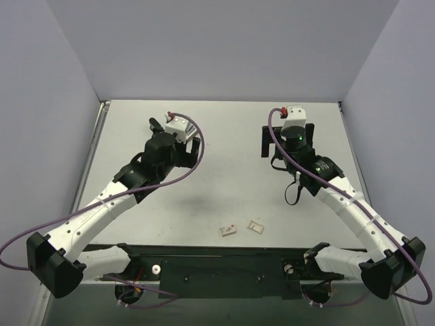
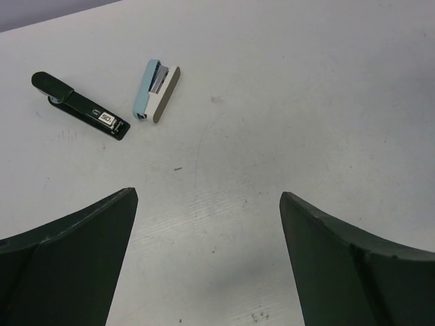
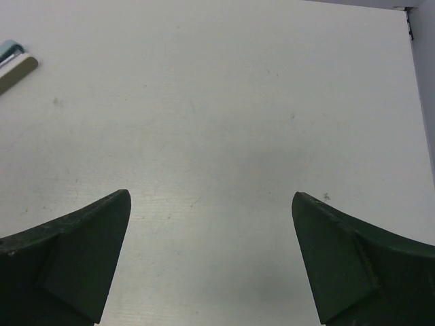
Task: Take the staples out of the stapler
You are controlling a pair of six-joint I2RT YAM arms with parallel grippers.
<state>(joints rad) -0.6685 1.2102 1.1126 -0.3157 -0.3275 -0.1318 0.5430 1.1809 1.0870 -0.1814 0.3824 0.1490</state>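
Two staplers lie on the white table (image 2: pixel 306 102) in the left wrist view. One is black (image 2: pixel 81 106) with a small white label. The other is light blue and beige (image 2: pixel 156 92), lying on its side with its metal channel showing. Its tip also shows at the top left of the right wrist view (image 3: pixel 13 62). My left gripper (image 2: pixel 207 193) is open and empty, well short of both staplers and to their right. My right gripper (image 3: pixel 211 193) is open and empty over bare table. In the top view the left gripper (image 1: pixel 194 146) and the right gripper (image 1: pixel 289 142) are both at mid-table, and the arms largely hide the staplers.
Two small pale pieces (image 1: pixel 229 230) (image 1: pixel 255 226) lie near the front edge between the arm bases. Grey walls close in the table on the left, back and right. The table's right edge (image 3: pixel 416 81) shows in the right wrist view.
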